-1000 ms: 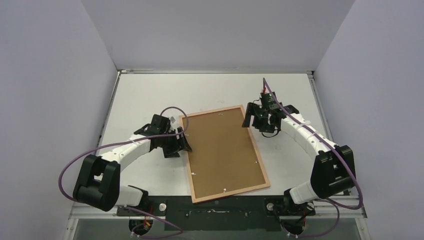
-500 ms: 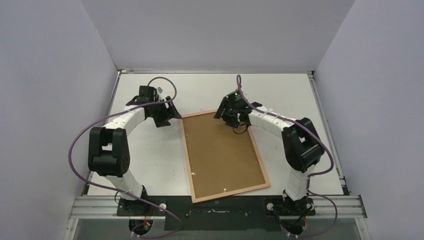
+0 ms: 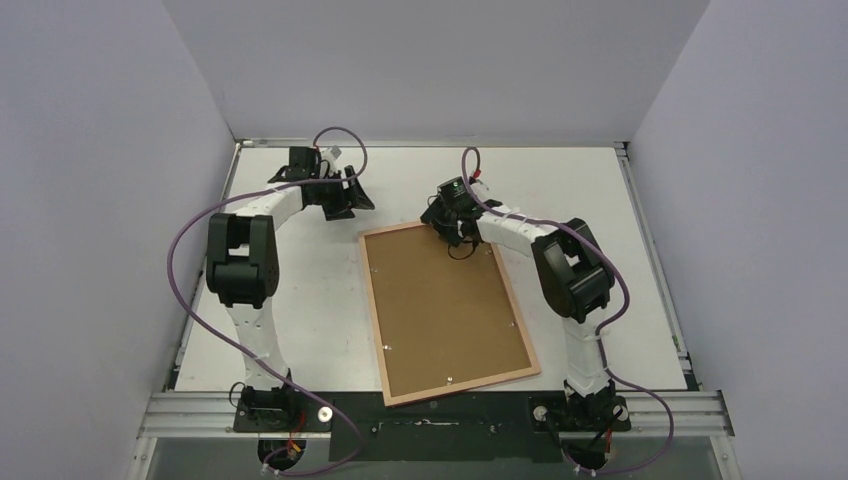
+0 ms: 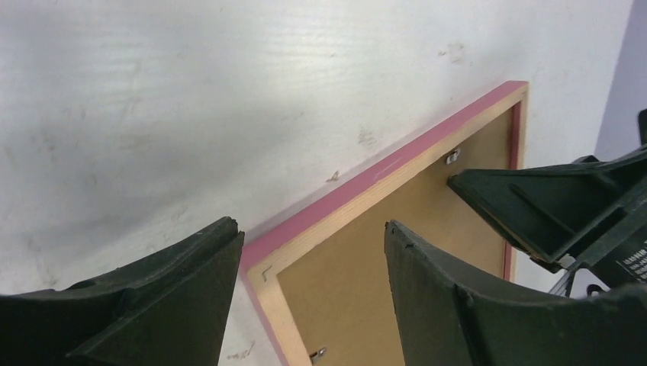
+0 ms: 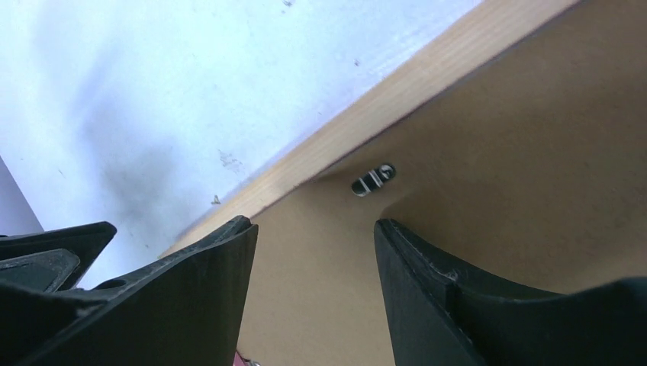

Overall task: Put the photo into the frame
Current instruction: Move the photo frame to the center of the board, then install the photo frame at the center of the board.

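I saw pale walls [image 3: 100, 150] closing in the left, right and far sides of the cell. The white table [image 3: 300, 300] filled the floor of it, scuffed and smudged in the wrist views.

The frame [image 3: 374, 320] lay flat in the middle, tan wood back up, with its long sides running near to far and slightly skewed. Its near end sat close to the table's near edge. The brown backing board [image 3: 445, 305] sat inside it. White tabletop showed on both sides of the frame and along the far wall.

The left arm [image 3: 240, 260] and right arm [image 3: 570, 265] both reached far. The left gripper [image 4: 311, 229] hung over the frame's far left corner with its jaws apart and nothing between them; the pink outer edge showed there. The right gripper [image 5: 311, 223] hovered above the board just inside the far edge, jaws apart and empty. A small metal clip [image 5: 373, 180] sat ahead of it.
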`<action>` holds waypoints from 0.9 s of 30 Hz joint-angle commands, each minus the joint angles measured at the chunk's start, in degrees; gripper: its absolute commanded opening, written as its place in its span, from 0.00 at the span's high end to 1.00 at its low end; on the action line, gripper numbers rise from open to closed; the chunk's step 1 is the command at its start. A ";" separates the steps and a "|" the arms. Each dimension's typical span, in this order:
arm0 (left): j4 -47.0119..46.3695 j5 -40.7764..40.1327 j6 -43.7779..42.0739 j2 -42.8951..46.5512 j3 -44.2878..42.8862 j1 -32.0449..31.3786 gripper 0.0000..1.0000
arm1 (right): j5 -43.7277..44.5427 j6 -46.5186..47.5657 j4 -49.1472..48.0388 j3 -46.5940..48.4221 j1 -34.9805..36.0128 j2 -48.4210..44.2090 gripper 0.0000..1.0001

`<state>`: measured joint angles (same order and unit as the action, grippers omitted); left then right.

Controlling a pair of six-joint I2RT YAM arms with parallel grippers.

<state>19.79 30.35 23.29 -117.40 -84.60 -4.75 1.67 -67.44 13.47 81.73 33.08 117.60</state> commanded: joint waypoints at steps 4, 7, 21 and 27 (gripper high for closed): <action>-6.10 8.76 -1.34 -4.97 -5.80 0.29 0.35 | 4.63 0.57 -2.22 4.72 0.13 2.81 0.42; -6.90 10.91 -0.94 -6.32 -6.15 0.07 0.37 | 5.34 1.21 -1.09 5.53 -0.24 3.85 0.42; -7.07 14.91 -2.46 -6.90 -3.03 -1.24 0.42 | 3.87 3.37 -8.16 5.34 -1.22 6.95 0.44; -5.10 13.85 -2.72 -6.82 -4.14 -1.22 0.43 | 3.71 5.56 -10.22 5.27 -1.70 6.93 0.45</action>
<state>15.20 43.40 21.96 -124.86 -87.64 -6.07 4.01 -64.82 6.68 86.72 32.42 123.26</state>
